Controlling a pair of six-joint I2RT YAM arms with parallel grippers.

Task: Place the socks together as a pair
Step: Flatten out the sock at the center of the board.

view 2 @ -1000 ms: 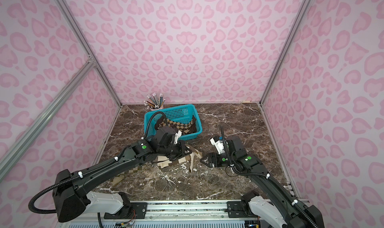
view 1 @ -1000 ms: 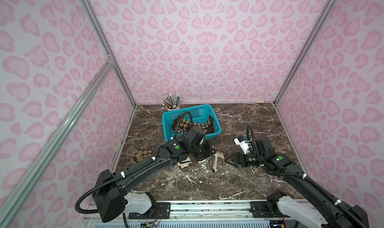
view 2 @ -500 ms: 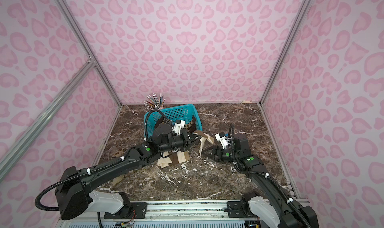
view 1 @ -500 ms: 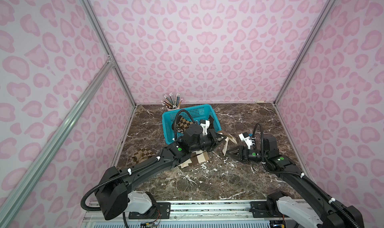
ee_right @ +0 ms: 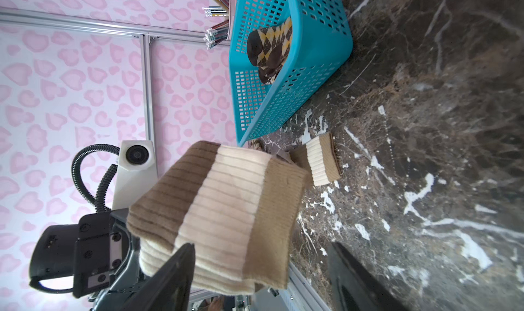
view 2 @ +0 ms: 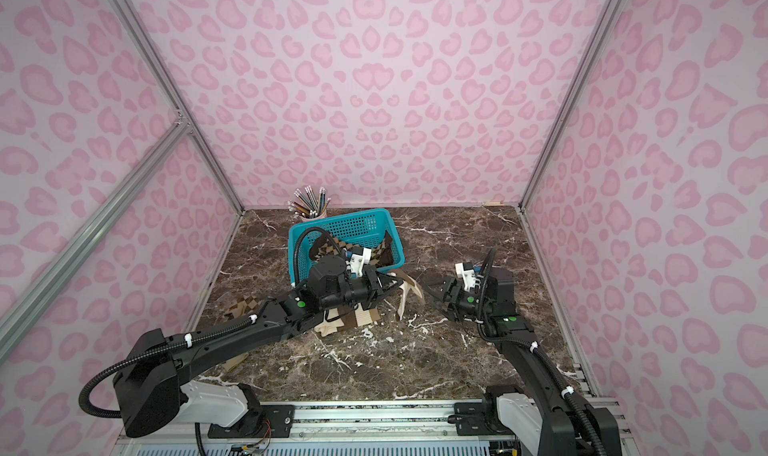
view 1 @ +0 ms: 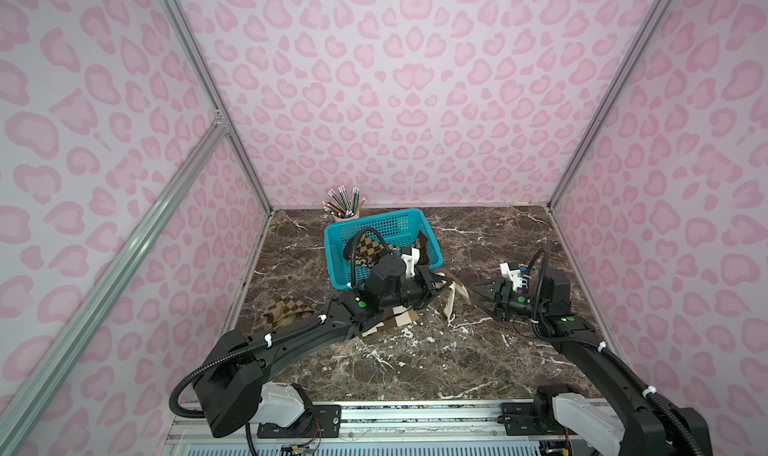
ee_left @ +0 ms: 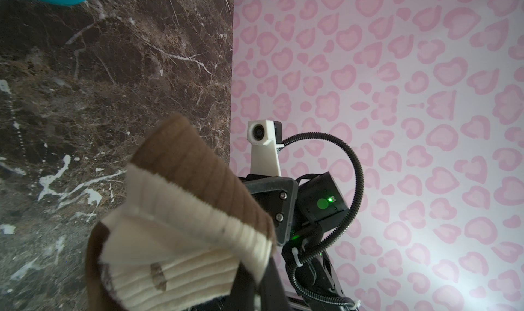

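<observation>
My left gripper (view 1: 445, 284) is clamped on a cream ribbed sock with a brown band (view 1: 454, 299), just right of centre in both top views. The sock hangs off my fingertips with a bend in it, its long axis running mostly downward in the frame and its free end low over the marble table (view 1: 415, 362). I cannot tell whether it touches. My right gripper (view 1: 476, 294) points left at it with its jaws spread, close beside it and holding nothing. Its matching sock (view 1: 398, 319) lies flat under my left arm, long axis running from lower left to right. Argyle socks (view 1: 372, 248) sit in the blue basket (view 1: 332, 242) above. A diamond-check sock (view 1: 286, 310) lies at centre left.
</observation>
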